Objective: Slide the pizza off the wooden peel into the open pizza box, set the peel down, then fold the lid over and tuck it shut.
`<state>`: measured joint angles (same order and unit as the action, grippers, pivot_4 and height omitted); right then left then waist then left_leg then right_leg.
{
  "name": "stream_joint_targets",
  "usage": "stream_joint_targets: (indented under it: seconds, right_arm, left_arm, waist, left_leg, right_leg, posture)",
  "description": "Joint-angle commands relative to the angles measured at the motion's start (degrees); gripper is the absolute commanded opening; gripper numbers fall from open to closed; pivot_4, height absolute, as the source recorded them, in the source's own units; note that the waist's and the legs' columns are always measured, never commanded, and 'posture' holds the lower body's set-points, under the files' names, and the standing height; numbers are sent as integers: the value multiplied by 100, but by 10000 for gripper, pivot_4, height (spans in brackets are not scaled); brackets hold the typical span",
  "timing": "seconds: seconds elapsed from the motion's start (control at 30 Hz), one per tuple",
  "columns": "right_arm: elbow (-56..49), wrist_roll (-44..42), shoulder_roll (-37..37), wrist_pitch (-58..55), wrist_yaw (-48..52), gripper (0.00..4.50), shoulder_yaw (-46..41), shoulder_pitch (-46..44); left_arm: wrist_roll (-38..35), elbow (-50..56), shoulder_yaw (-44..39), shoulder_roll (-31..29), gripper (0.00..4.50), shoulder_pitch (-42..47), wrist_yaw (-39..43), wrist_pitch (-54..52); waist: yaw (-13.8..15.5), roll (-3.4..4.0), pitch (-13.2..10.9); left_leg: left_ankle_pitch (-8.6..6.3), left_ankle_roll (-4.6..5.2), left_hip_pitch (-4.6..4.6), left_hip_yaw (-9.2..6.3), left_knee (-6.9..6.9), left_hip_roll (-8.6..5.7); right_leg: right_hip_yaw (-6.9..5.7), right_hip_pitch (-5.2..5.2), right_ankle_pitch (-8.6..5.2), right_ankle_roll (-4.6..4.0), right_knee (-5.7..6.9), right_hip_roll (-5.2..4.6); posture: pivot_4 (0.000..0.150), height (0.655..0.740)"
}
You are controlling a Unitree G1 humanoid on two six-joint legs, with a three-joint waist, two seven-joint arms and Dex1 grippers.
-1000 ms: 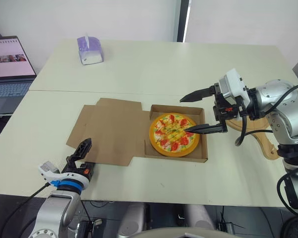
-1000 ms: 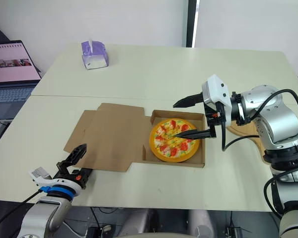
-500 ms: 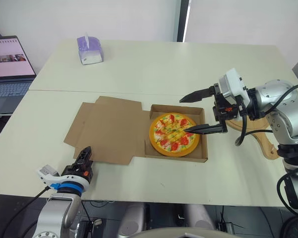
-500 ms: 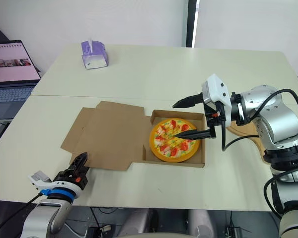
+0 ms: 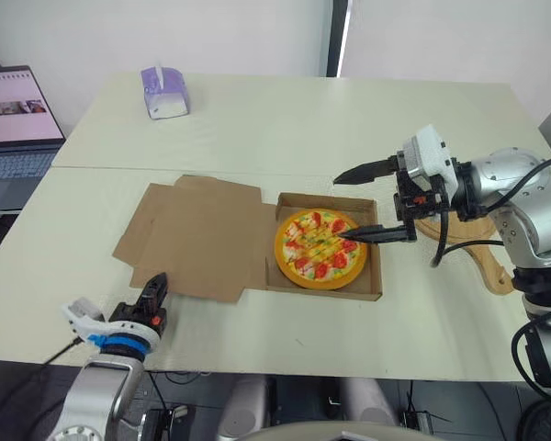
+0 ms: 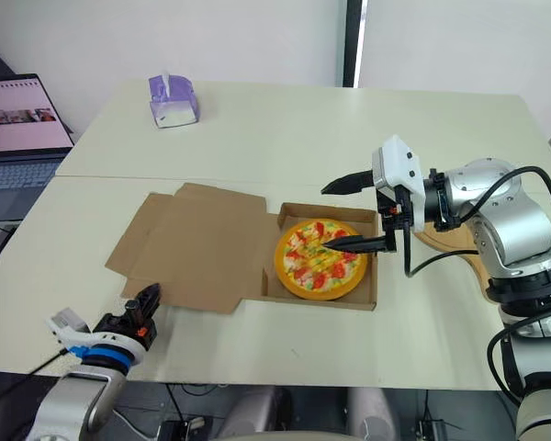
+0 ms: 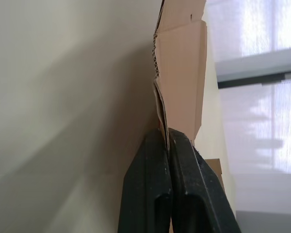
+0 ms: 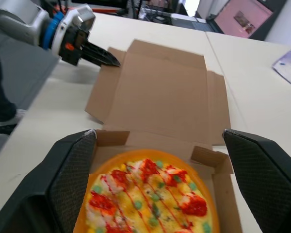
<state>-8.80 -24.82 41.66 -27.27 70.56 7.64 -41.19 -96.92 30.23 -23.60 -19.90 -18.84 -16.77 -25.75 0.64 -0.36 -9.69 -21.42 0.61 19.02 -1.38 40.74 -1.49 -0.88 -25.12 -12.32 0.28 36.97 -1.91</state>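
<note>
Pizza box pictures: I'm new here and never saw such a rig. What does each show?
This is a humanoid robot with two arms. The two wide pictures come from cameras in its head, looking down at a table. The close-ups come from cameras on its wrists. A pizza sits in an open pizza box whose lid lies open beside it. The left hand is shut on the lid's edge; the right hand hovers open above the pizza. The wooden peel lies by the right arm. A tissue box and a laptop sit farther off.
</note>
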Motion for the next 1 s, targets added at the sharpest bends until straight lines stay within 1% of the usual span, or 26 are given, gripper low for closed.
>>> stream_joint_targets:
  seconds: [0.03, 0.13, 0.2, 0.3, 0.43, 0.5, 0.53, 0.57, 0.67, 0.77, 0.83, 0.9, 1.0]
  right_arm:
    - [135, 277, -42, 110, -398, 45000, -123, -96]
    - [493, 728, -28, 278, -698, 45000, -29, -155]
    - [887, 1142, -13, 479, -965, 45000, 58, -206]
    - [1626, 1860, -55, 1011, -1431, 38897, 259, -354]
    - [2853, 2944, -114, 2173, -1984, 25457, 758, -699]
    - [3417, 3139, -282, 2510, -1996, 17831, 903, -867]
    - [3622, 3165, -376, 2588, -1957, 14836, 930, -930]
    - [3806, 3216, -453, 2679, -1929, 10562, 967, -988]
    - [4457, 3451, -766, 3133, -1627, 452, 1287, -1146]
    - [4811, 3455, -1004, 3393, -1255, 452, 1402, -1242]
    - [4801, 3366, -1052, 3503, -856, 452, 1425, -1225]
    - [4551, 3156, -1019, 3375, -393, 452, 1362, -1119]
    - [3873, 2768, -836, 2888, 282, 452, 1255, -772]
  left_arm:
    - [257, -25, -279, -716, 356, 444, 379, -231]
    - [630, -200, -243, -1399, 356, 823, 829, -549]
    - [1034, -414, -206, -1931, 356, 1234, 1242, -735]
    - [1647, -786, -126, -2525, 0, 1734, 2014, -920]
    - [2484, -1393, 83, -2942, 0, 2215, 2951, -1021]
    - [2802, -1618, 186, -3010, 0, 2433, 3335, -1060]
    - [2919, -1704, 210, -2999, 0, 2520, 3460, -1078]
    - [3007, -1781, 221, -2979, 0, 2594, 3557, -1107]
    - [3429, -2032, 308, -2948, 0, 2692, 3979, -1115]
    - [3735, -2275, 322, -2935, 0, 2779, 4333, -1138]
    - [4020, -2421, 352, -3001, 0, 2841, 4556, -1113]
    - [4345, -2611, 407, -3029, 0, 2978, 4770, -1009]
    - [4873, -2992, 628, -2966, 0, 3401, 5196, -710]
  waist:
    - [-6, 0, 0]
    - [-24, -2, -1]
    - [-21, -4, -3]
    - [-41, -8, -5]
    - [-96, -6, -7]
    - [-121, -6, -7]
    - [-126, -6, -8]
    - [-136, -6, -8]
    - [-166, -5, -8]
    - [-194, -5, -9]
    - [-193, -3, -10]
    - [-193, -4, -10]
    - [-184, -4, -10]
  left_leg:
    - [0, 0, 0, 1, 0, 0]
    - [1, -2, 0, 3, -1, -1]
    - [1, -2, 2, 4, -3, -1]
    - [2, -4, 4, 4, -5, -1]
    - [3, -5, 3, 11, -13, -2]
    - [6, -10, 4, 15, -21, -1]
    - [6, -11, 2, 16, -25, 1]
    - [7, -12, 4, 15, -27, 3]
    - [8, -15, 4, 11, -30, 7]
    - [8, -15, 6, 8, -30, 7]
    - [8, -15, 8, 6, -29, 5]
    - [8, -15, 10, 3, -29, 3]
    - [8, -15, 11, -2, -29, 3]
  right_leg:
    - [1, 1, 0, 0, 1, 0]
    - [2, -1, 0, 0, -1, 0]
    - [2, -5, 0, 0, -3, 0]
    - [0, -8, 0, 0, -1, 2]
    - [5, -14, 0, 0, -3, 4]
    - [10, -21, 0, 0, -3, 8]
    - [11, -22, -1, -1, -3, 8]
    - [10, -25, -1, -2, -4, 9]
    - [8, -27, -2, -4, -3, 12]
    - [7, -26, -2, -4, -3, 10]
    - [5, -27, -2, -4, -3, 6]
    - [1, -27, -1, -3, -5, 2]
    - [-2, -28, -1, -3, -4, 2]
  posture:
    - [1500, 7251]
    - [1500, 7251]
    - [1500, 7251]
    - [1500, 7251]
    - [1500, 7251]
    - [1500, 7251]
    - [1500, 7251]
    - [1500, 7251]
    - [1500, 7251]
    - [1500, 7251]
    - [1500, 7251]
    - [1500, 7251]
    - [1500, 7251]
